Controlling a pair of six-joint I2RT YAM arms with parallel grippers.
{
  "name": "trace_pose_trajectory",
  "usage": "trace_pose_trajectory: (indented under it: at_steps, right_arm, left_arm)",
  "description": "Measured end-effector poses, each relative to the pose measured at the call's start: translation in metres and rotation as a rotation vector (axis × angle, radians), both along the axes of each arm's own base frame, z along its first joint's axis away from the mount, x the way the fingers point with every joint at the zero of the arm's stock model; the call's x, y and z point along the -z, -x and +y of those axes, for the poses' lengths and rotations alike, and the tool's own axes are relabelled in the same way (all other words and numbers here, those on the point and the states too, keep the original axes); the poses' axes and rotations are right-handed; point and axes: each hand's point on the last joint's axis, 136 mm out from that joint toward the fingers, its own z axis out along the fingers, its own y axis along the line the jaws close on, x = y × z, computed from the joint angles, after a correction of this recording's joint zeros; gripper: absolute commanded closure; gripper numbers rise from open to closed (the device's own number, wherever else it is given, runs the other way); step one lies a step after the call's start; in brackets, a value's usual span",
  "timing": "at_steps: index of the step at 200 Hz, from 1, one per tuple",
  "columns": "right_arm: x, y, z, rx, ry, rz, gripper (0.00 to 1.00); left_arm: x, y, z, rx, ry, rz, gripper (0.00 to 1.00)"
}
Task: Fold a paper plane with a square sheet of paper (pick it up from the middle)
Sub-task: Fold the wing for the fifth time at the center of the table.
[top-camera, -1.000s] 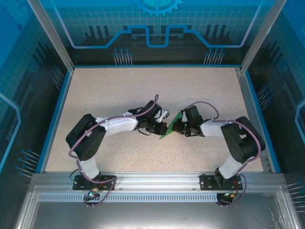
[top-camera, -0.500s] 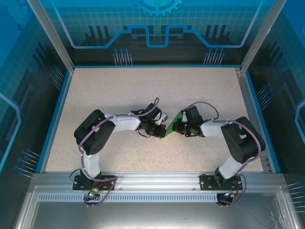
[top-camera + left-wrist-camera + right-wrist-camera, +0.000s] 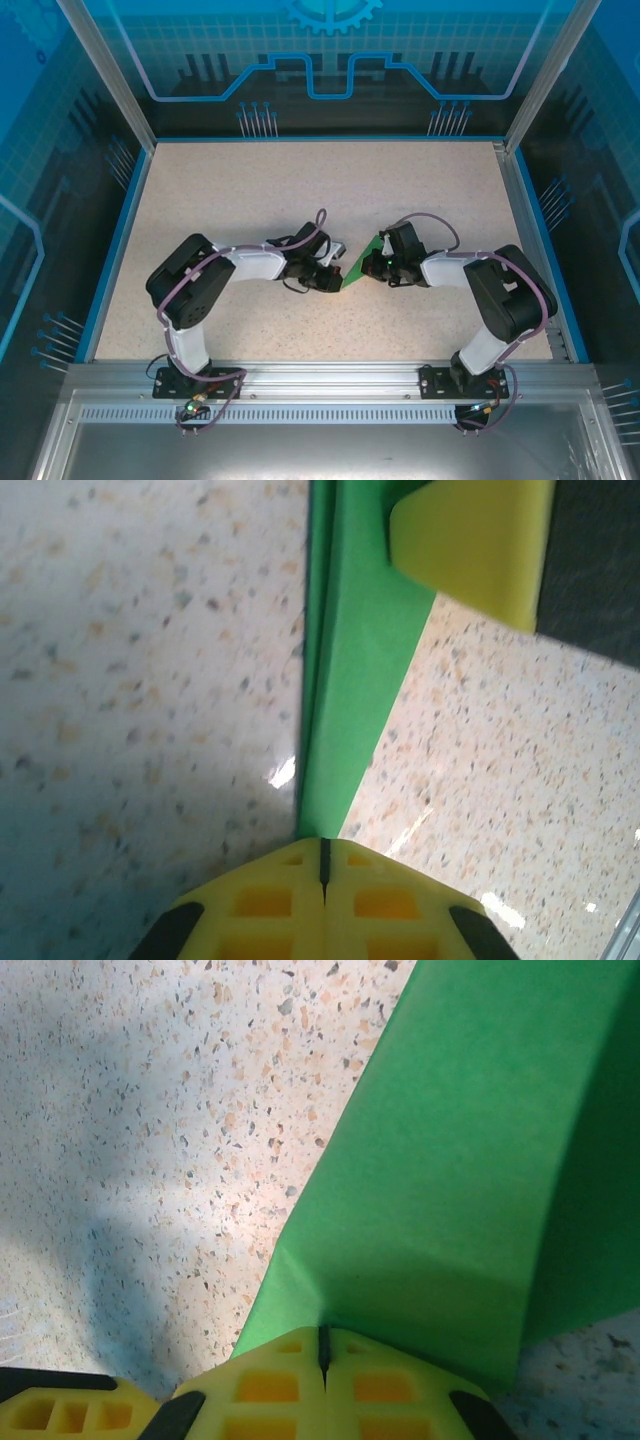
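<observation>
The green paper [image 3: 353, 273], folded into a narrow pointed strip, lies on the table centre between both grippers. My left gripper [image 3: 337, 281] comes from the left and is shut, pressing on its near tip. In the left wrist view the paper [image 3: 345, 670] runs edge-on, in layers, from the shut left gripper [image 3: 322, 855] up to a yellow finger [image 3: 470, 550] of the right gripper. My right gripper [image 3: 368, 265] is shut on the paper's far side. In the right wrist view a broad green flap [image 3: 450, 1160] spreads out from the right gripper's [image 3: 322, 1345] closed jaws.
The speckled beige table [image 3: 250, 190] has a blue rim [image 3: 116, 250] on its sides. Aluminium posts [image 3: 105, 75] and blue panels enclose it. A metal rail [image 3: 320, 378] with both arm bases runs along the near edge.
The left arm's elbow swung and its gripper shifted slightly nearer, still shut. The paper now looks narrower from above. The right arm stayed put.
</observation>
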Motion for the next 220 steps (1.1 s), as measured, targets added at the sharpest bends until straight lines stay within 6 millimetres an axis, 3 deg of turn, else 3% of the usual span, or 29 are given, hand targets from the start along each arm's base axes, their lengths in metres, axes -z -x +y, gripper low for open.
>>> trace_pose_trajectory:
  at_steps: [35, 105, 168, 188, 220]
  right_arm:
    - [0.000, 0.000, 0.000, 0.001, 0.000, 0.001, 1.00]
    - [0.000, 0.000, 0.000, 0.000, 0.001, 0.003, 1.00]
    - [0.000, 0.000, 0.000, 0.000, 0.000, 0.002, 1.00]
    - [0.000, 0.000, 0.000, 0.000, 0.000, 0.002, 1.00]
    - [-0.001, 0.000, 0.000, 0.000, 0.000, 0.003, 1.00]
  left_arm:
    - [0.002, 0.014, 0.013, -0.004, -0.025, 0.020, 1.00]
    - [-0.002, 0.022, 0.020, -0.014, -0.044, 0.061, 1.00]
    - [-0.042, -0.008, -0.013, -0.023, 0.075, 0.008, 1.00]
    - [-0.035, -0.016, -0.020, -0.021, 0.085, 0.010, 1.00]
    - [-0.008, -0.014, -0.019, -0.019, 0.049, 0.059, 1.00]
